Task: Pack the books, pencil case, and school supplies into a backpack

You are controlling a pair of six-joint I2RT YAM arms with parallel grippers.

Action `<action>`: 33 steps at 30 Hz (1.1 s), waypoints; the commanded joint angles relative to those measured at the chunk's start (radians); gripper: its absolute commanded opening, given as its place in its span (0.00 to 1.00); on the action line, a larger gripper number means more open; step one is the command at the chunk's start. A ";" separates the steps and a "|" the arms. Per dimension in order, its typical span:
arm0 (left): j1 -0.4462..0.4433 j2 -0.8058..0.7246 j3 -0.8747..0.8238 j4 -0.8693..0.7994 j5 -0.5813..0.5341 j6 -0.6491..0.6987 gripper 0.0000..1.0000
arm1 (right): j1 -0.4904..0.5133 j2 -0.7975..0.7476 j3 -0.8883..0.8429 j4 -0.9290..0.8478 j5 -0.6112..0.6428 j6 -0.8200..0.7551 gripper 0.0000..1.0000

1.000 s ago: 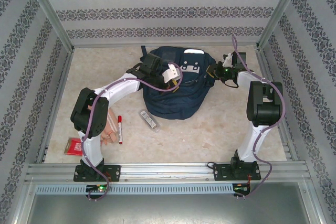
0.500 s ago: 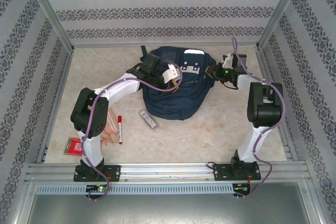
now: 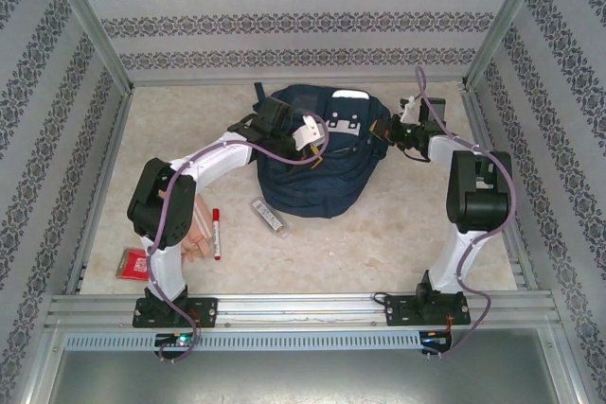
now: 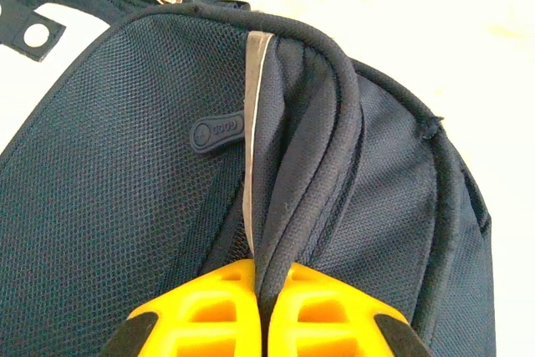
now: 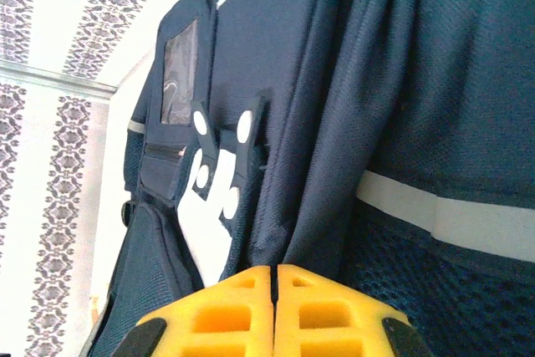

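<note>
The navy backpack [image 3: 317, 172] lies at the middle back of the table. My left gripper [image 3: 287, 127] [image 4: 266, 277] is at its upper left, shut on a piped edge fold of the backpack [image 4: 125, 190]. My right gripper [image 3: 385, 129] [image 5: 274, 272] is at the bag's right side, its jaws pressed together on a fold of the backpack [image 5: 418, 106] fabric. In front of the bag lie the clear pencil case [image 3: 269, 217], the red-capped marker [image 3: 216, 234], pale wood pieces [image 3: 196, 234] and a red packet [image 3: 133, 262]. The books are out of view.
Metal frame posts and patterned walls close in the table on the left, right and back. A metal rail [image 3: 303, 307] runs along the near edge at the arm bases. The loose supplies lie close to the left arm's base.
My right gripper's jaws have closed fully on the bag's fabric and shifted slightly up and back. The left arm and the loose supplies have not moved.
</note>
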 commanded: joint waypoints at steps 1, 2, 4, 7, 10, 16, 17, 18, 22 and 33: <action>0.024 0.008 0.054 0.031 0.041 -0.052 0.00 | 0.021 -0.102 -0.053 0.034 -0.037 -0.083 0.00; 0.025 0.010 0.056 0.035 0.037 -0.061 0.00 | 0.021 -0.121 -0.074 0.067 -0.045 -0.092 0.00; 0.027 0.014 0.061 0.044 0.030 -0.089 0.00 | 0.023 -0.155 -0.123 0.139 -0.059 -0.113 0.00; 0.031 0.024 0.075 0.047 0.030 -0.126 0.00 | 0.027 -0.209 -0.203 0.254 -0.062 -0.163 0.00; 0.032 0.026 0.077 0.056 0.029 -0.145 0.00 | 0.027 -0.240 -0.233 0.274 -0.070 -0.201 0.00; 0.034 0.029 0.066 0.096 0.027 -0.194 0.00 | 0.031 -0.295 -0.264 0.242 -0.068 -0.229 0.00; 0.035 0.031 0.068 0.099 0.026 -0.203 0.00 | 0.034 -0.307 -0.274 0.248 -0.067 -0.219 0.00; 0.035 0.034 0.072 0.099 0.024 -0.213 0.00 | 0.037 -0.324 -0.284 0.251 -0.066 -0.209 0.00; 0.035 0.050 0.086 0.092 0.015 -0.241 0.00 | 0.065 -0.409 -0.329 0.260 -0.010 -0.137 0.00; 0.034 0.081 0.102 0.106 0.011 -0.290 0.00 | 0.309 -0.685 -0.489 0.254 0.297 -0.087 0.00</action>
